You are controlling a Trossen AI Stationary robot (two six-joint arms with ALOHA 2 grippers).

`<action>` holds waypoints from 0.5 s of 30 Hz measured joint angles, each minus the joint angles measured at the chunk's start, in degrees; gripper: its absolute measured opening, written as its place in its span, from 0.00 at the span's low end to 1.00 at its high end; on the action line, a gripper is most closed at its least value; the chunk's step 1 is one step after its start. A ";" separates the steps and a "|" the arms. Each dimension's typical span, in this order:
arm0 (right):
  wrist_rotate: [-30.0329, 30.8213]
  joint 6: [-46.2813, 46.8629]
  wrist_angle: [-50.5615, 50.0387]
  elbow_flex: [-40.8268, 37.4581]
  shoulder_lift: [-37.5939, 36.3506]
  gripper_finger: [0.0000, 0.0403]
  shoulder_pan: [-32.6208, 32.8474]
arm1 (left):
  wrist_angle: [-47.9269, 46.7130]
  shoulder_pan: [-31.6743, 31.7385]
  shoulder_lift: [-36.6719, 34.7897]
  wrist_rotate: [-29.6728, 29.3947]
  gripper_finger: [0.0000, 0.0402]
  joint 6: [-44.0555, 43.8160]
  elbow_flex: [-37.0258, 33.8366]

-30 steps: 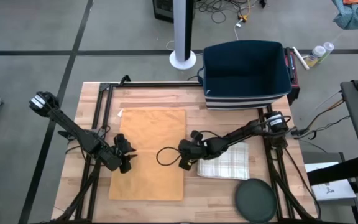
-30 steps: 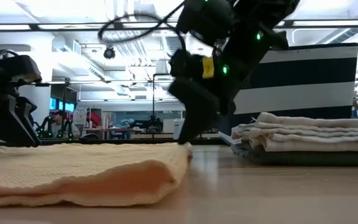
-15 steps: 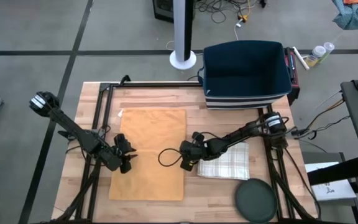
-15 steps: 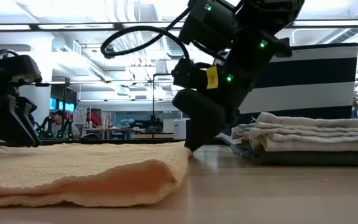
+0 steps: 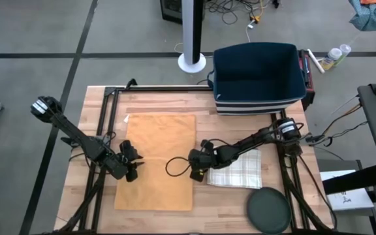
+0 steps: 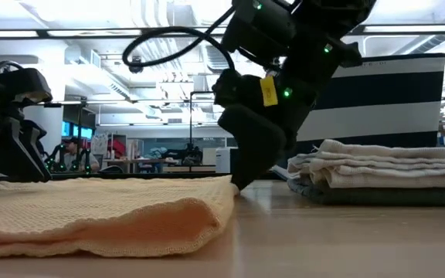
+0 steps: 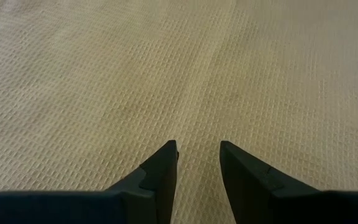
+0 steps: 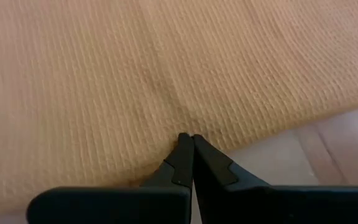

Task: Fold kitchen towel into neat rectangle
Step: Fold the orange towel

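Orange towel [image 5: 155, 160] lies between spread left hand [image 5: 136, 166] and pressed-together right hand [image 5: 195, 172] at its edges.

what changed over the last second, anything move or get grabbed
Very little. The right gripper, shut, shifted slightly along the right edge of the orange towel, settling lower at the edge in the low view. Nothing was taken hold of or let go. The left gripper stayed open over the towel's left side; the towel and the folded checked towel lie as before.
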 joint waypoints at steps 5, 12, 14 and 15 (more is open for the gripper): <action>0.28 -0.09 -0.56 0.30 -0.52 0.00 0.07 | 0.15 0.00 0.00 -0.03 0.28 -0.04 0.00; 3.57 -3.00 -0.58 1.38 -2.21 0.00 -0.56 | 0.59 0.00 0.00 -0.15 0.28 -0.13 0.00; 4.46 -2.85 -0.63 1.31 -1.12 0.00 -0.98 | 0.64 0.00 0.00 -0.15 0.28 -0.13 0.00; 4.44 -2.55 -0.58 1.31 -0.48 0.00 -1.24 | 0.69 0.00 0.00 -0.15 0.28 -0.13 0.00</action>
